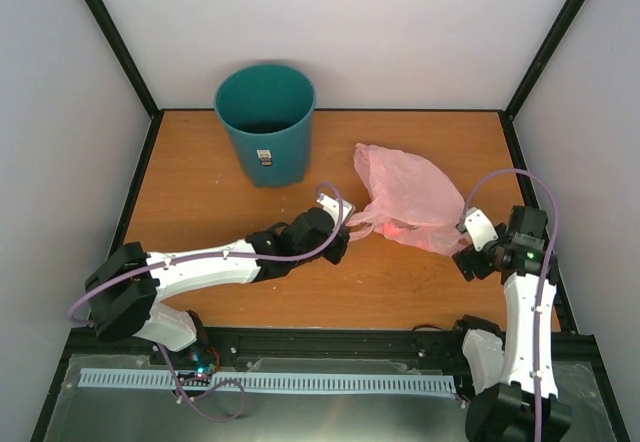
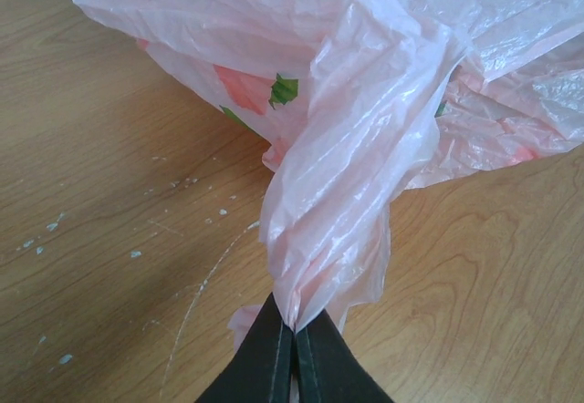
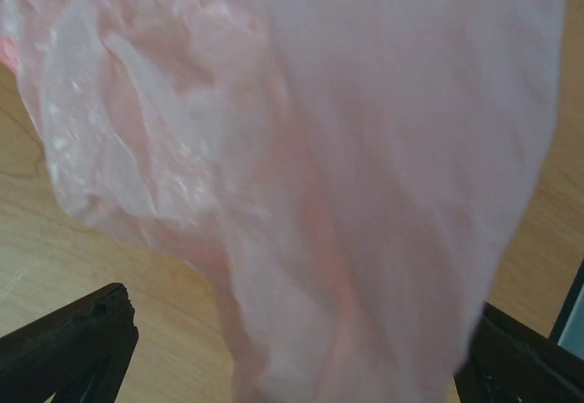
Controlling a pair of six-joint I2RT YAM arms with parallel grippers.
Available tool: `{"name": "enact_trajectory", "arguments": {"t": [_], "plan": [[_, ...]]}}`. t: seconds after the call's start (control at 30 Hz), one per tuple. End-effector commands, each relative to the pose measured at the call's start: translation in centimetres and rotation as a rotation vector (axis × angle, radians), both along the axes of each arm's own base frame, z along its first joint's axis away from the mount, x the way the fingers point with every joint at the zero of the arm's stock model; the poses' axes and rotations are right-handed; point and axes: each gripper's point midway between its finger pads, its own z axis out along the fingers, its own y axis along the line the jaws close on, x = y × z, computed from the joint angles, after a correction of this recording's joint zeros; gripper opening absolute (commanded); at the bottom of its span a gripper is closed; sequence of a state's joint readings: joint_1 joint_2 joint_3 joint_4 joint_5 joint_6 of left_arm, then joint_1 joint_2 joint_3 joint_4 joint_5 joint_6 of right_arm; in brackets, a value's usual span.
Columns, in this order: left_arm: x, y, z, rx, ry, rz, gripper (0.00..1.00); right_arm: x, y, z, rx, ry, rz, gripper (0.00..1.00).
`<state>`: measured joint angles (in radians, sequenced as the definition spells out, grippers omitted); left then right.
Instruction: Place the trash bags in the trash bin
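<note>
Left claw (image 2: 294, 330) pinches a gathered corner of the pink bag (image 1: 410, 197), which lies on the tabletop (image 1: 200, 202) right of the bin (image 1: 285, 147). Right claw (image 1: 464, 252) gapes wide, empty. Next, likely: lift the bag far-left over the bin.

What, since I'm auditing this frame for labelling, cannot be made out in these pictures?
1. Round teal-green plastic bin: top view, its floor lies in shadow.
2. Its small white label: top view, too small to read.
3. Red-and-green print on the thin translucent pink plastic bag: left wrist view, folds hide most.
4. Right gripper: right wrist view, the blurred bag covers the gap between its open fingers; contact cannot be told.
</note>
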<state>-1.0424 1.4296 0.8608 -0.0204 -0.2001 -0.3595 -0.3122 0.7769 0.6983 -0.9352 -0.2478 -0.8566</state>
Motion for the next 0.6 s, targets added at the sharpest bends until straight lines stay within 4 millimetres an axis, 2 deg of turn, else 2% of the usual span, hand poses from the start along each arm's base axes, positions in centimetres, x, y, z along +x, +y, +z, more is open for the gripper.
{"name": "enact_trajectory", "arguments": {"t": [0.0,0.1,0.17,0.2,0.3,0.33,0.37,0.43,0.5,0.57], "plan": [[0.6,0.2,0.6,-0.041,-0.012,0.039,0.01,-1.2,0.4,-1.5,0.052,0.068,0.05,0.94],[0.6,0.6,0.2,-0.025,-0.011,0.046,0.01,-1.3,0.3,-1.4,0.081,0.069,0.059,0.94],[0.8,0.9,0.1,-0.018,-0.012,0.056,0.01,-1.1,0.1,-1.6,0.088,0.064,0.055,0.89],[0.9,1.0,0.1,-0.015,-0.013,0.059,0.01,-1.0,0.1,-1.6,0.096,0.059,0.06,0.83],[0.8,1.2,-0.1,-0.011,-0.004,0.051,0.01,-0.7,1.4,-0.9,0.169,0.043,0.108,0.47],[0.7,1.2,0.0,-0.012,-0.009,0.04,0.04,-0.6,1.9,-0.4,0.198,0.034,0.122,0.36],[0.6,1.4,0.2,-0.019,-0.019,0.034,0.11,-0.4,2.4,0.1,0.23,0.022,0.138,0.28],[0.5,2.0,0.3,-0.022,-0.034,0.04,0.36,-0.1,3.2,1.0,0.285,0.005,0.151,0.15],[0.3,2.6,0.2,-0.046,-0.055,0.041,0.59,0.2,3.6,1.5,0.323,-0.002,0.151,0.07],[-0.2,3.6,-0.6,-0.076,-0.064,0.049,0.7,0.3,3.6,1.3,0.338,-0.002,0.147,0.03]]}}
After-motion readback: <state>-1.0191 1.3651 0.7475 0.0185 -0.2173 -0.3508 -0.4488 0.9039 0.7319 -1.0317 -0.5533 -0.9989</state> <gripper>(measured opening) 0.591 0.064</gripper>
